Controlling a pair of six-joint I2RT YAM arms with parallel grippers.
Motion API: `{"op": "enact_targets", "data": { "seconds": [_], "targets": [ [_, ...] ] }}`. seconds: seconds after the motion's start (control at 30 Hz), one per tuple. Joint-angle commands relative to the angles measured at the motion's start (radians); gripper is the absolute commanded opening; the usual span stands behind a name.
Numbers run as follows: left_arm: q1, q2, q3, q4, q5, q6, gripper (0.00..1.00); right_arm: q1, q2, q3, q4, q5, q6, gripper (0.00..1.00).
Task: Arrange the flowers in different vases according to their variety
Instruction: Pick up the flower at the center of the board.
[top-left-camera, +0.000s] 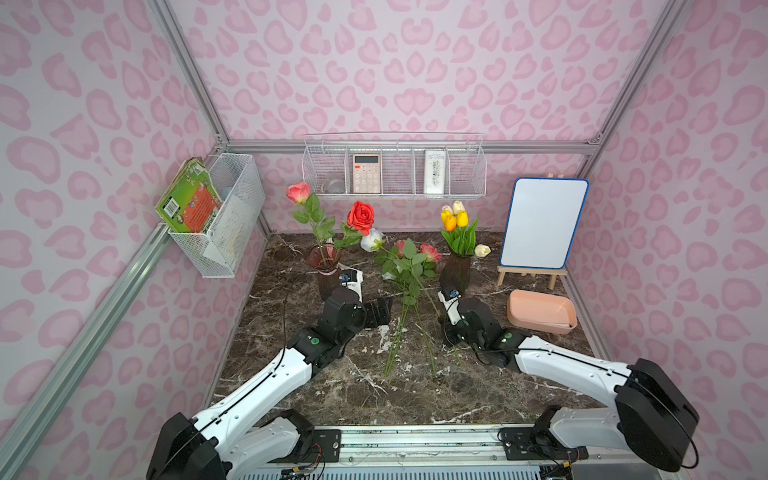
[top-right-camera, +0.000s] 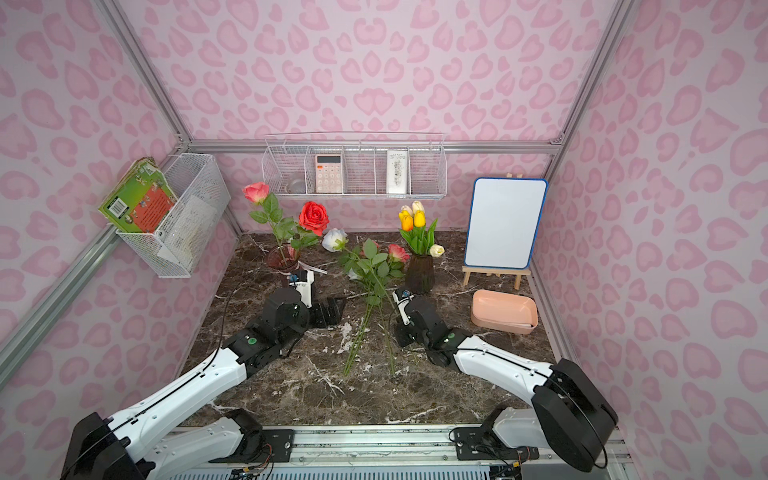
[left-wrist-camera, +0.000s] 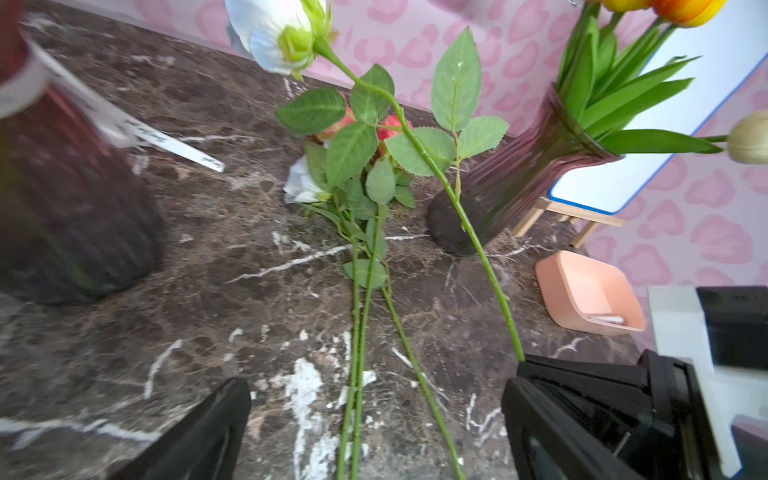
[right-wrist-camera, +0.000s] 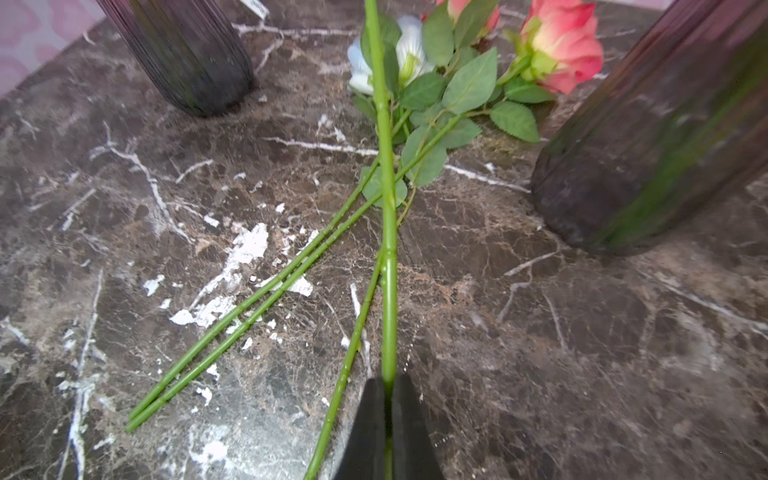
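Note:
My right gripper (right-wrist-camera: 388, 399) is shut on the lower stem of a white rose (top-left-camera: 372, 240), which slants up off the marble table between the two vases. Three more roses (top-left-camera: 430, 252) lie on the table, their stems (top-left-camera: 395, 345) pointing toward me. The left vase (top-left-camera: 326, 270), with a white neck band, holds a pink rose (top-left-camera: 298, 192) and a red rose (top-left-camera: 360, 217). The right vase (top-left-camera: 455, 272) holds several tulips (top-left-camera: 455, 218). My left gripper (left-wrist-camera: 374, 436) hangs open well above the lying stems, beside the left vase, with nothing between its fingers.
A peach tray (top-left-camera: 540, 311) sits at the right, in front of a small whiteboard on an easel (top-left-camera: 542, 224). A wire shelf (top-left-camera: 395, 170) hangs on the back wall and a wire basket with a book (top-left-camera: 216, 212) on the left wall.

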Motion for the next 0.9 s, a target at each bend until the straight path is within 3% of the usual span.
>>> {"op": "enact_targets", "data": {
  "seconds": [0.0, 0.13, 0.27, 0.47, 0.67, 0.87],
  "targets": [
    [-0.002, 0.066, 0.043, 0.115, 0.158, -0.046, 0.99, 0.000, -0.092, -0.073, 0.123, -0.025, 0.041, 0.00],
    [-0.014, 0.178, 0.135, 0.163, 0.316, -0.056, 0.99, 0.001, -0.226, -0.174, 0.196, -0.029, 0.055, 0.00],
    [-0.042, 0.264, 0.184, 0.239, 0.382, -0.098, 0.96, -0.002, -0.349, -0.240, 0.234, -0.037, 0.053, 0.00],
    [-0.062, 0.348, 0.207, 0.432, 0.488, -0.164, 0.81, -0.008, -0.443, -0.273, 0.232, -0.076, 0.050, 0.00],
    [-0.068, 0.447, 0.186, 0.770, 0.602, -0.245, 0.67, -0.008, -0.469, -0.279, 0.244, -0.126, 0.053, 0.00],
    [-0.069, 0.485, 0.183, 0.876, 0.615, -0.290, 0.25, -0.008, -0.469, -0.275, 0.230, -0.140, 0.061, 0.00]
  ]
}}
